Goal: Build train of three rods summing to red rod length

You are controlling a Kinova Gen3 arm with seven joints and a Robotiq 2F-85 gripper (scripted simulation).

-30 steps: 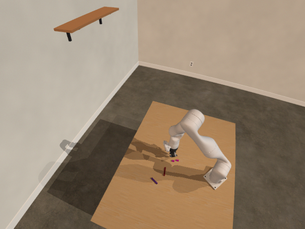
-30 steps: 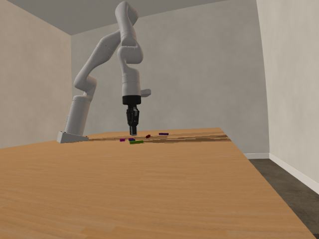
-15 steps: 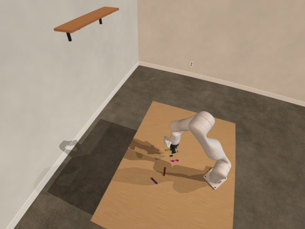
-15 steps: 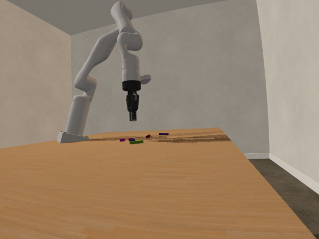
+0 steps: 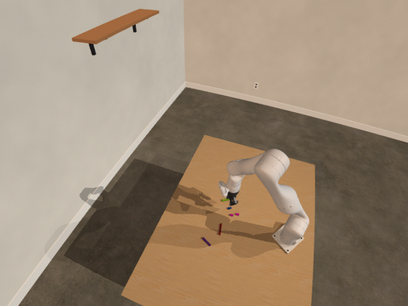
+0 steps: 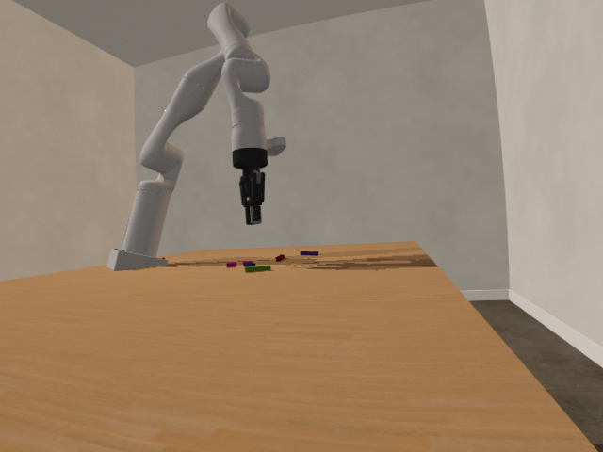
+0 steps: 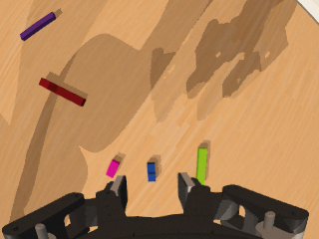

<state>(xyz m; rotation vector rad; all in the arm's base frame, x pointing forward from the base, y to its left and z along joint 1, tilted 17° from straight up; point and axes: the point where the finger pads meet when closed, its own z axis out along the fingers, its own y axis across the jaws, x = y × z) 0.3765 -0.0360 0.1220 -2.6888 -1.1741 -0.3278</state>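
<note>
My gripper [image 5: 233, 201] [image 6: 252, 221] [image 7: 152, 185] is open and empty, and hangs well above the table [image 5: 230, 280] [image 6: 292, 364]. Below it two short blue rods lie flat on the table. A lime rod [image 5: 225, 199] [image 6: 257, 268] [image 7: 202, 165] lies apart on one side of them. A magenta rod [image 5: 231, 214] [image 6: 247, 263] [image 7: 112, 169] lies on the other side, with a second magenta rod [image 5: 236, 213] [image 6: 231, 265] close by. The red rod [image 5: 219, 229] [image 6: 279, 257] [image 7: 63, 92] and a purple rod [image 5: 206, 241] [image 6: 309, 252] [image 7: 38, 26] lie farther off.
The arm's base [image 5: 287, 241] [image 6: 131, 260] is bolted to the table near one edge. A wooden shelf [image 5: 115, 25] hangs high on the wall, far from the table.
</note>
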